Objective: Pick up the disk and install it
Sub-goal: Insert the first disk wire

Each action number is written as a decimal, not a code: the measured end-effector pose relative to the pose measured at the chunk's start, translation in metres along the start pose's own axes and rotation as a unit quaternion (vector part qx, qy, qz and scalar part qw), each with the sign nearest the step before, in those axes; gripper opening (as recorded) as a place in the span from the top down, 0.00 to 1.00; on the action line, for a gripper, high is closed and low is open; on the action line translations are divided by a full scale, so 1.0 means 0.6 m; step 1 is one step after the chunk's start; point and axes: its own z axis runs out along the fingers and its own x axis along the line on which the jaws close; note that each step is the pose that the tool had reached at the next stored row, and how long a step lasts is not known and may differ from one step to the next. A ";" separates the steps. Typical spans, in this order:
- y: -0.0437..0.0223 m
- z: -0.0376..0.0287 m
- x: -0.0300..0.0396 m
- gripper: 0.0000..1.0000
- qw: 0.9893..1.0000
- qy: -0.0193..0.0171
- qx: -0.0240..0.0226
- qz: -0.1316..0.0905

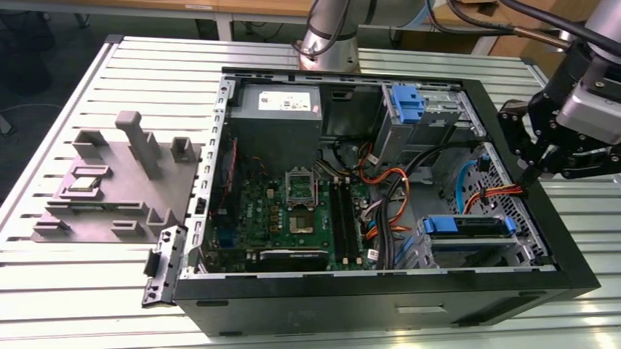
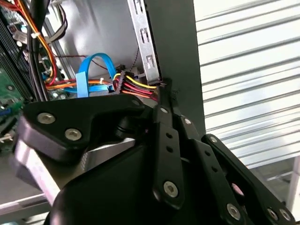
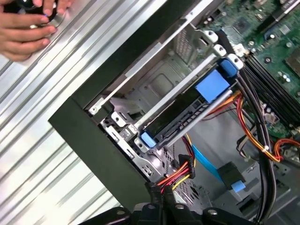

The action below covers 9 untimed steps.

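— Where is the disk (image 3: 187, 119)?
— In the metal bay at the corner of the black computer box (image 1: 388, 294). It is flat and dark, with shiny blue plastic clips at its two ends.
— And the gripper (image 2: 165, 91)?
— Its thin black fingers are pressed together and hold nothing. The tip is at the wall of the box, just beside the bundle of red, yellow and black wires (image 2: 136, 86).
— Any writing?
— A white label on the grey power box (image 1: 276, 109), but I cannot read it.
— What is the table (image 1: 97, 291) like?
— Silvery metal with long grooves. A person's hand (image 3: 28, 23) rests on it.
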 end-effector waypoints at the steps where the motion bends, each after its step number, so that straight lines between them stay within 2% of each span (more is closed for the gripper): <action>1: 0.000 0.000 0.000 0.83 1.000 0.001 0.001 -0.006; 2: 0.000 0.001 0.000 0.83 1.000 0.002 0.002 -0.013; 3: 0.000 0.001 0.000 0.76 1.000 0.003 0.003 -0.019; 5: 0.000 0.002 0.000 0.76 1.000 0.005 0.005 -0.031; 9: 0.000 0.005 0.000 0.76 0.998 0.003 0.009 -0.063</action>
